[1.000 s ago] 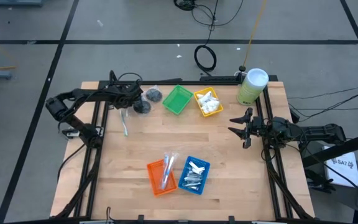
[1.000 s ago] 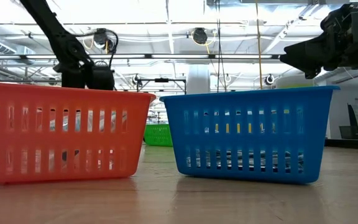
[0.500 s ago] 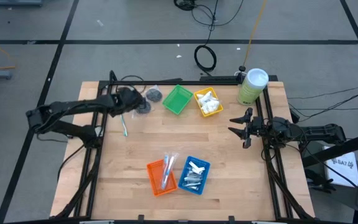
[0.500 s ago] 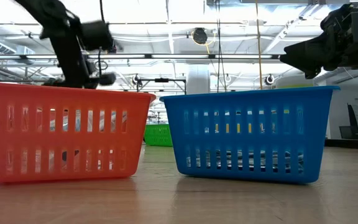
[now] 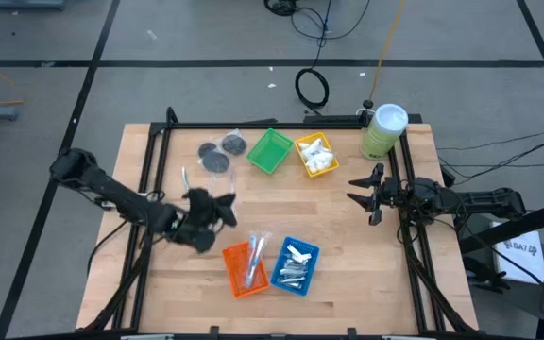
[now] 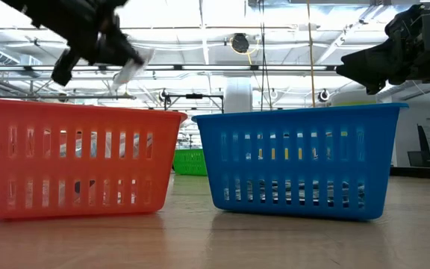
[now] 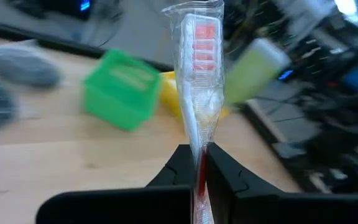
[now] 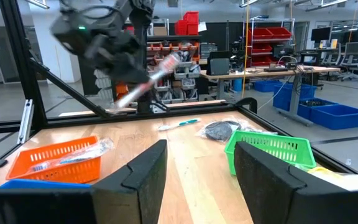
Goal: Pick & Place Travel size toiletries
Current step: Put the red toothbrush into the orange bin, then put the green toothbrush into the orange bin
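Behind orange tray (image 5: 245, 269) | left hand (image 5: 223, 210) grips stick (image 7: 197, 93) | right hand (image 5: 361, 193) open

On the table (image 5: 348, 246), two trays sit side by side near the front edge: the left tray (image 5: 245, 268) holds sticks, the right tray (image 5: 296, 265) holds tubes. Two further trays stand side by side near the rear edge; the left one (image 5: 270, 151) touches the right one (image 5: 316, 156), which contains packets. Three discs (image 5: 223, 153) lie left of these trays. A single stick (image 5: 186, 176) lies on the table in front of the discs. A canister (image 5: 382, 130) stands at the rear right corner.

The left gripper (image 5: 217, 212) is above the table, just behind and left of the front left tray, clamping a stick (image 7: 198, 93). The right gripper (image 5: 365, 195) is near the right edge, in front of the canister, fingers spread.
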